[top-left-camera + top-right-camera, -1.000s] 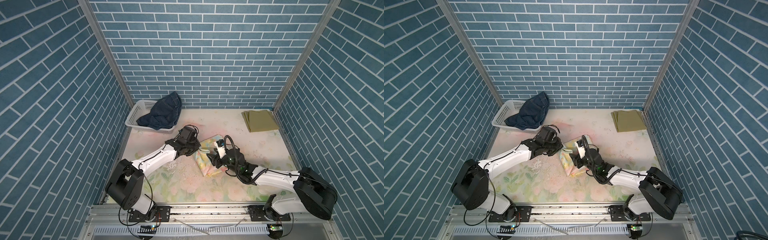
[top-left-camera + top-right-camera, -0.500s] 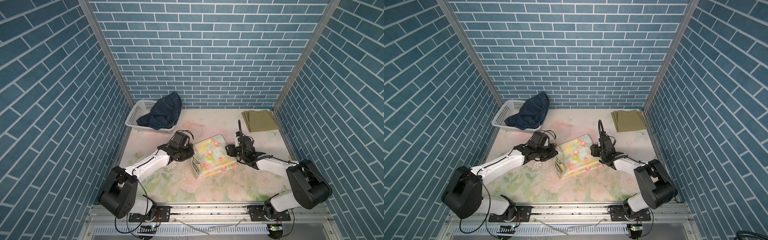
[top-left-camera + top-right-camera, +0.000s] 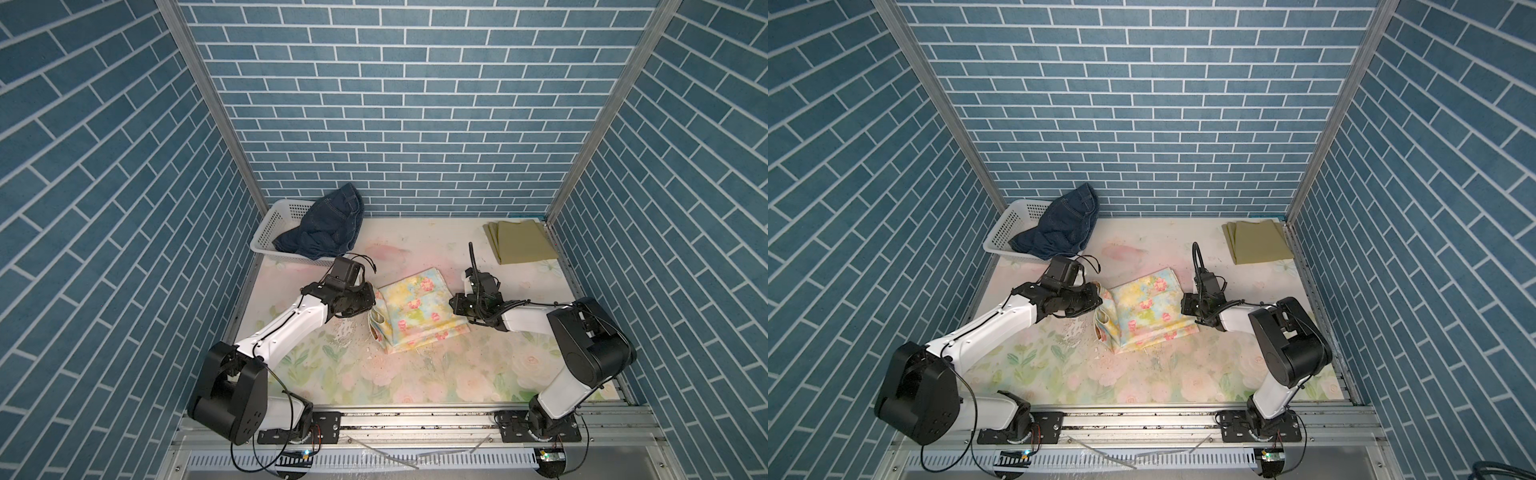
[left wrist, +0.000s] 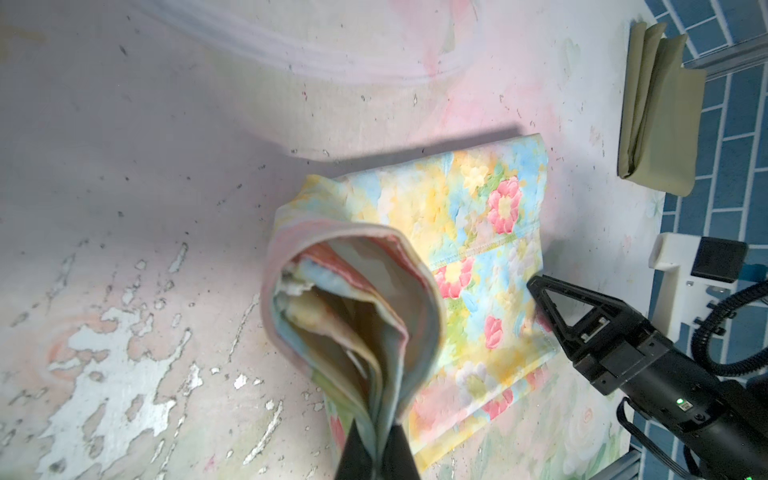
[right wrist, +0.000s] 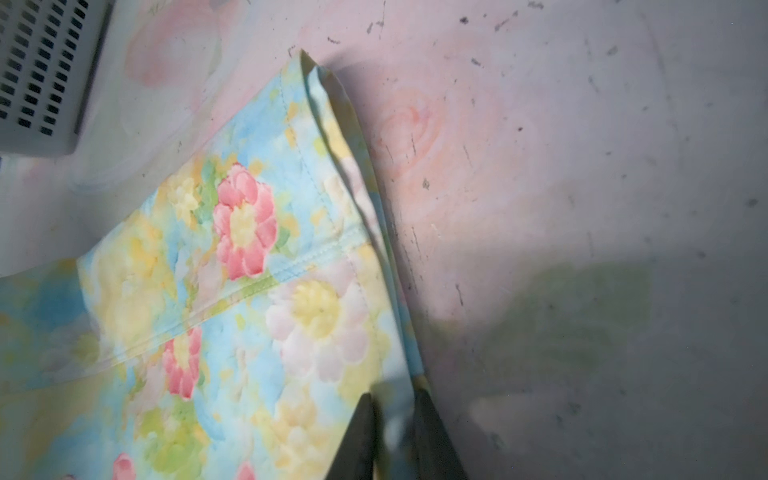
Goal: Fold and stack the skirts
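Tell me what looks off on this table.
The denim skirt hangs half out of the basket at the back left, unfolded. The table top is flaked to white beside the floral skirt, whose end bunches open in the left end effector.

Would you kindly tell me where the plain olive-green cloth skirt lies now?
In both top views, the folded olive-green cloth skirt lies at the table's far right corner, beside the right brick wall.

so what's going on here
Two robot arms are folding the floral skirt. The left jaws are shut on its bunched, raised end; the right jaws have the opposite edge between them. The olive skirt lies folded in the far right corner; the denim skirt is draped over the basket.
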You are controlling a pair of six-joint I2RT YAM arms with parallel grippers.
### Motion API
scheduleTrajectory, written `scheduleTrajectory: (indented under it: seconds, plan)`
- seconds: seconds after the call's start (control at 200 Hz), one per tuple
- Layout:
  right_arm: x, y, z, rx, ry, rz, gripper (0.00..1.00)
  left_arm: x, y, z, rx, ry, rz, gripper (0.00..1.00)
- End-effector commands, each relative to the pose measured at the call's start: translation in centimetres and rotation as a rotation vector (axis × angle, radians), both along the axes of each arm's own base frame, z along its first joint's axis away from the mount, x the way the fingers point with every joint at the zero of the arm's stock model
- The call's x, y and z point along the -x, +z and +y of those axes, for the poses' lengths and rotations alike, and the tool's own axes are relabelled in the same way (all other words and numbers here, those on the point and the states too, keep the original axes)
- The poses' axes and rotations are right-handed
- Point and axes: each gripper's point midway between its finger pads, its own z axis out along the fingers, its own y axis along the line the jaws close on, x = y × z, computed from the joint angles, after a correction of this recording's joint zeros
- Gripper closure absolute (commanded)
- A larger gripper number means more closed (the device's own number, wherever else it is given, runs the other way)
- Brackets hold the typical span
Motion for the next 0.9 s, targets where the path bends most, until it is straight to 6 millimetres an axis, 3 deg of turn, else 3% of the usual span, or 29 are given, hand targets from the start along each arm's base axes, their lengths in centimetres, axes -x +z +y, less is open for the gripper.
scheduleTrajectory:
  seconds: [0.0, 0.085, 0.235, 0.36, 0.55, 0.895]
  plan:
    - [0.9, -0.8, -0.3, 0.017, -0.003, 0.033, 0.72, -0.2, 0.9, 0.6, -0.019, -0.024, -0.018, 1.00]
    - [0.6, 0.2, -0.7, 0.033, -0.015, 0.005, 0.67, -0.2, 0.9, 1.0, -0.030, -0.026, -0.018, 1.00]
    - [0.1, 1.3, -1.5, 0.065, -0.045, -0.011, 0.48, -0.2, 1.1, 1.6, -0.036, -0.028, -0.031, 1.00]
    - [-0.4, 1.0, -1.2, 0.065, -0.031, 0.003, 0.46, -0.6, 1.5, 1.6, -0.038, -0.036, -0.046, 1.00]
    - [-0.5, -0.1, 0.2, 0.009, 0.006, 0.018, 0.54, -1.3, 1.9, 1.3, -0.058, -0.071, -0.051, 1.00]
    - [1.6, -1.8, 5.4, -0.110, -0.002, 0.003, 0.98, -2.9, 4.4, 2.5, -0.210, -0.147, -0.099, 1.00]
